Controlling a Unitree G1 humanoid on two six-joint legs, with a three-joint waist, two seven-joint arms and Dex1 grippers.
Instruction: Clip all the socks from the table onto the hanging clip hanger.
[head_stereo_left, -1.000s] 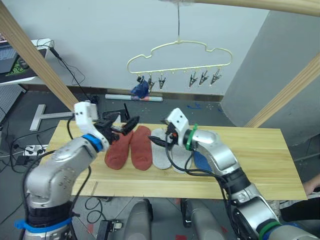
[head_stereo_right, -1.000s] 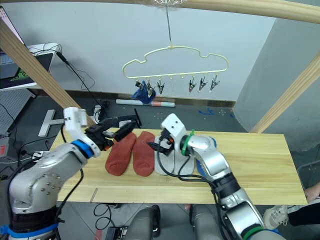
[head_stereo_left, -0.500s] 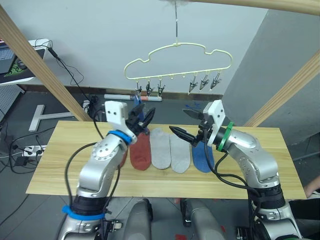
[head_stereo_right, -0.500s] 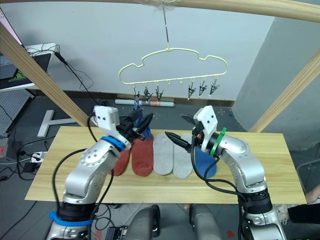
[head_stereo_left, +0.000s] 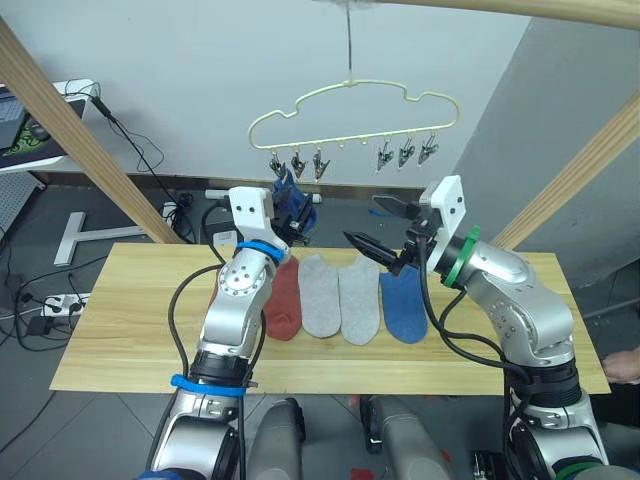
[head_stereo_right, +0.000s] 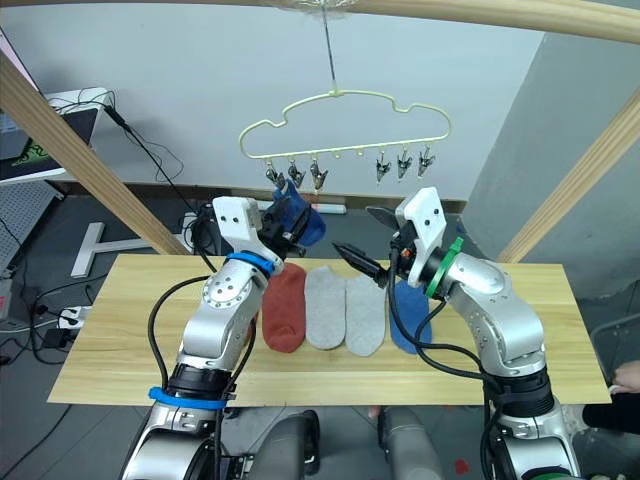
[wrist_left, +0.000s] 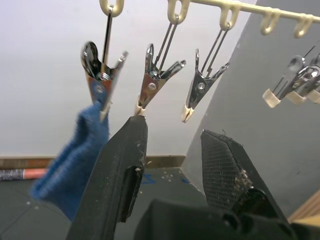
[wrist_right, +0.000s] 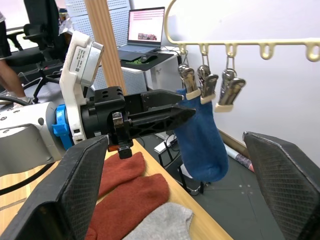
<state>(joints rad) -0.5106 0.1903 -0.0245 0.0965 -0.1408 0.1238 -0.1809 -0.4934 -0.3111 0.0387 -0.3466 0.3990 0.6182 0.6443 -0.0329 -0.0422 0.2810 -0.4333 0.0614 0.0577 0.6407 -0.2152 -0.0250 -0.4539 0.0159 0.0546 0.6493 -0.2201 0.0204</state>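
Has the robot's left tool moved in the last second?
Yes. The left tool moved roughly level near the clip hanger, beside the hanging blue sock.

socks (head_stereo_left: 320, 297): soft matt cloth; table (head_stereo_left: 130, 320): grained wood; clips (wrist_left: 150, 85): shiny metal

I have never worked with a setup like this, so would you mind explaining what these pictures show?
A two-armed humanoid robot stands at a wooden table. Two pictures come from cameras in its head; the other two from its wrists, looking along each gripper's black fingers. On the table lie rust-red socks, two grey socks and a blue sock. Above hangs a pale-yellow clip hanger, with another blue sock on its endmost clip. The left gripper is partly open and the right gripper is open; both are empty.
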